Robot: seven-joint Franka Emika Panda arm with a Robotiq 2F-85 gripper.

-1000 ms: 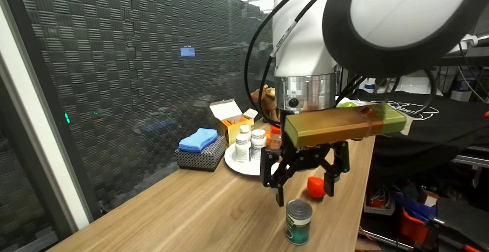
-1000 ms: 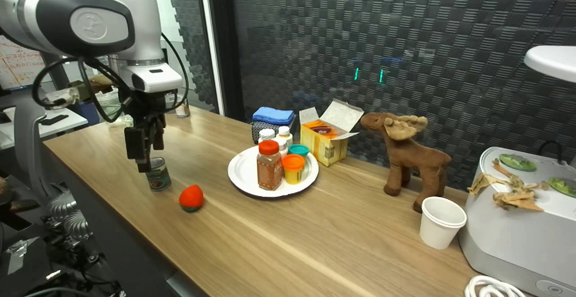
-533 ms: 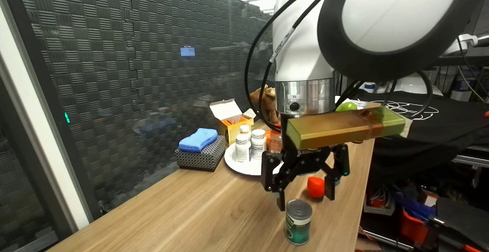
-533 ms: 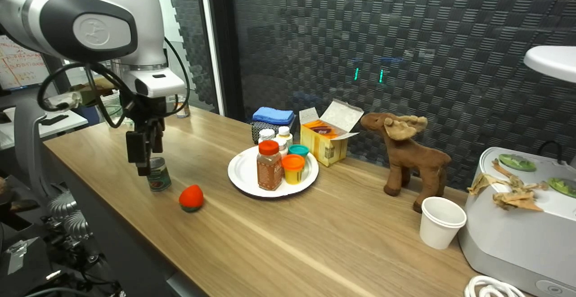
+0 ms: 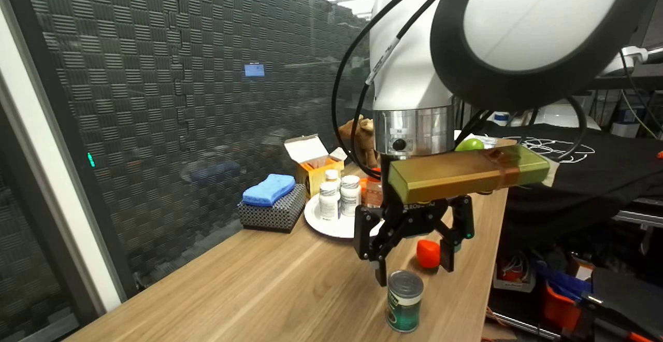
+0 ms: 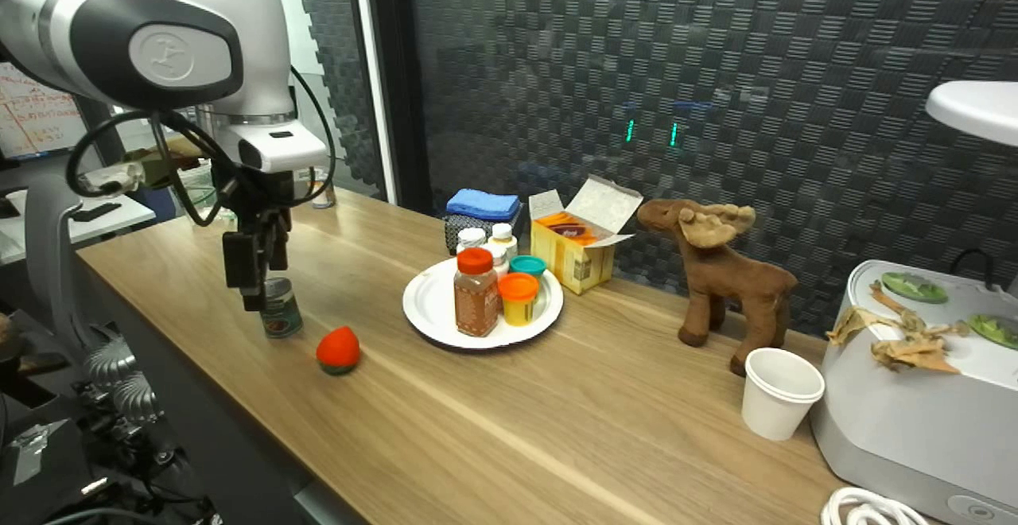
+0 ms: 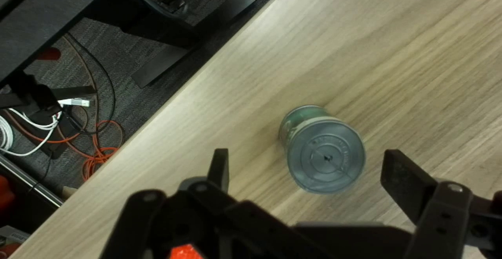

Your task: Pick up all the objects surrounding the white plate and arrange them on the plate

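A green can with a grey metal lid [image 7: 325, 157] stands upright on the table. My gripper [image 7: 306, 161] hovers over it, its fingers spread to either side of the lid with gaps on both sides, holding nothing. Near the can lies the orange-red round piece [image 6: 338, 350], mostly hidden by the gripper in the wrist view. The white plate [image 6: 429, 310] carries several white pill bottles [image 5: 330, 202], the red-lidded spice jar [image 6: 475, 294], an orange-lidded yellow tub [image 6: 518, 302] and a teal-lidded container [image 6: 528, 266]. In an exterior view the gripper [image 6: 266, 286] partly covers the can.
Behind the plate are a blue block [image 5: 269, 189] on a patterned box [image 5: 277, 210] and an open yellow-and-white carton [image 6: 580, 246]. A toy moose [image 6: 724, 270], paper cups [image 6: 779, 394] and a grey machine [image 6: 922, 398] stand farther along. The table edge [image 7: 188, 88] runs near the can.
Over the first half second my gripper came down slightly toward the can; since then it has held still. The can, the orange-red piece and the plate have not moved.
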